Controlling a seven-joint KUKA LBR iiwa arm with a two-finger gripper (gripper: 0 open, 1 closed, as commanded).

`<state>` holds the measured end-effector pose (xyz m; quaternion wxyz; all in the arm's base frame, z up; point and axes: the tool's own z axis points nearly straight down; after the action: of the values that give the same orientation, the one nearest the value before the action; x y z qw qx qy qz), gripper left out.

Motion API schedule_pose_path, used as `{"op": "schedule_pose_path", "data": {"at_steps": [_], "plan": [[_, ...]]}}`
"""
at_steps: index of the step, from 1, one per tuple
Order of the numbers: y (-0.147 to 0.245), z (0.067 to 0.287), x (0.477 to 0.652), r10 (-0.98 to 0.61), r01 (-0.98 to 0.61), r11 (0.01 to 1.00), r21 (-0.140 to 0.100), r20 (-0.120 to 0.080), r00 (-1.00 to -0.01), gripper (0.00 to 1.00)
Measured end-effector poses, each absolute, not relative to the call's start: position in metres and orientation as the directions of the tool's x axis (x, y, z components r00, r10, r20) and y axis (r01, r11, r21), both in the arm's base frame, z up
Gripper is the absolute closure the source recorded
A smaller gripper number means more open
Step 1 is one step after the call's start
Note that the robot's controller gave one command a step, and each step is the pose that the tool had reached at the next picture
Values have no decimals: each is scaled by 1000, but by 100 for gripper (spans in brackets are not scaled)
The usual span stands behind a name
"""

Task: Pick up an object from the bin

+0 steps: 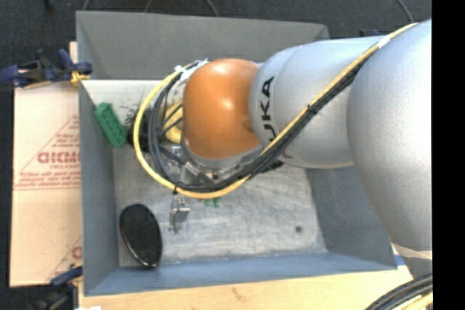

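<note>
Two things lie clear of the arm (pixel 349 105) in the grey bin (pixel 94 178): a black oval object (pixel 140 234) flat in the near left corner, and a green block (pixel 110 124) by the left wall toward the far side. Below the orange cover (pixel 218 109), the gripper (pixel 177 215) hangs just right of the black oval object, apart from it; whether it is apart or together I cannot tell. A small green bit (pixel 211 203) peeks out beside it

glossy black oval (pixel 140 234), matt green plastic block (pixel 111 124), scuffed metal bin (pixel 98 192)
</note>
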<state>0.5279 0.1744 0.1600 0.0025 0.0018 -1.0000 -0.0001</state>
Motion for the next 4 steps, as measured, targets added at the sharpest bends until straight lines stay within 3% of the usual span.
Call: {"op": "schedule_pose_path", "data": {"at_steps": [1, 2, 3, 4], "plan": [[174, 164, 530, 0, 0, 1000, 1, -2, -1000, 0], [198, 128, 514, -244, -244, 970, 0, -9, -970, 0], [217, 125, 494, -351, -351, 937, 1, -9, -936, 0], [222, 134, 489, -11, -11, 1000, 2, -4, -1000, 0]]}}
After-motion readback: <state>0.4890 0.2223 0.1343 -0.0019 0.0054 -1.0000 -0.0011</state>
